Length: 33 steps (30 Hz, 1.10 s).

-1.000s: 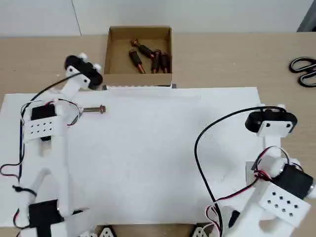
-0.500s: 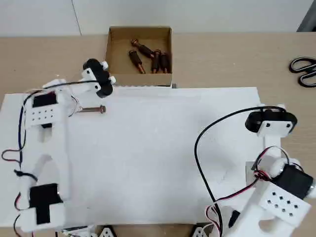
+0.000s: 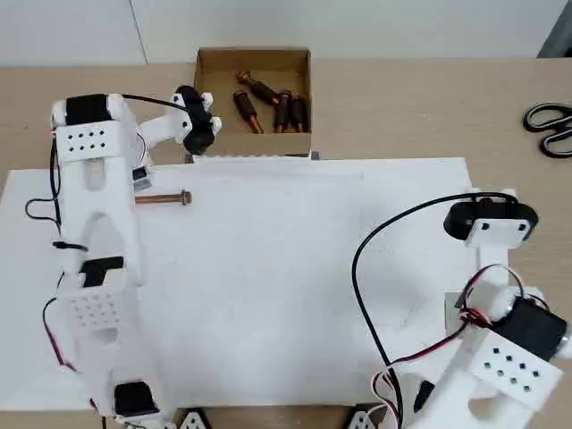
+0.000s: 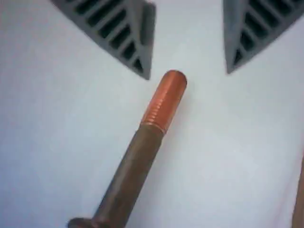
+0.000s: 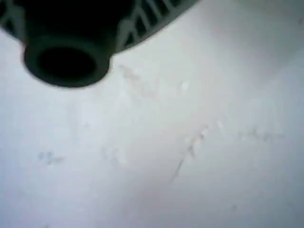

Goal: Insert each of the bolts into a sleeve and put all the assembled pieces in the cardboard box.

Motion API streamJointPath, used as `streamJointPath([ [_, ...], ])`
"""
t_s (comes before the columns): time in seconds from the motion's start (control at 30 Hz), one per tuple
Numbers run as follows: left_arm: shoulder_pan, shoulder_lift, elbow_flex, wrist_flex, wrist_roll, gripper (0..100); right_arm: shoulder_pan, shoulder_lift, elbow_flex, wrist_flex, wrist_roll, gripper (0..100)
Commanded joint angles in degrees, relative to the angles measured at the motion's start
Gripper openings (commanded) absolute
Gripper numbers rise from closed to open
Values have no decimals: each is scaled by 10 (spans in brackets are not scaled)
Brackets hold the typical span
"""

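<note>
A box [image 3: 207, 89] is sitting at the table's [image 3: 402, 107] far side, holding several bolts in dark sleeves [image 3: 273, 103] that are lying close together toward its right wall. One bare bolt [image 3: 161, 198] is lying on the white sheet [image 3: 295, 295], near the box's left front corner. The left arm is standing extended along the sheet's left side. The left gripper [image 4: 186, 72] is hovering over the bolt's threaded tip, fingers [image 4: 135, 42] apart and not touching it. The right gripper [image 5: 71, 23] is hanging low over the sheet's right part, clamped on a dark sleeve [image 5: 66, 61] with its open end showing. Scissors [image 3: 550, 128] are lying at the far right.
</note>
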<state>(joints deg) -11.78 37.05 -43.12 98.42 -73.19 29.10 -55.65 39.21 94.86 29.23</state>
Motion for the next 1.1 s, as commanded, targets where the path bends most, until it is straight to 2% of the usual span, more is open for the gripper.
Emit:
streamJointPath([
  [0.0, 9, 29, -55, 19, -28, 128, 6, -7, -4, 1, -7, 5],
  [0.27, 18, 75, -58, 19, -69, 130, 3, -7, -4, 0, -7, 6],
  [0.6, 49, 134, -62, 19, -69, 129, 3, -7, -4, 0, -7, 6],
  [1.07, 75, 141, -64, 10, -69, 126, 3, -7, -4, 0, -7, 5],
])
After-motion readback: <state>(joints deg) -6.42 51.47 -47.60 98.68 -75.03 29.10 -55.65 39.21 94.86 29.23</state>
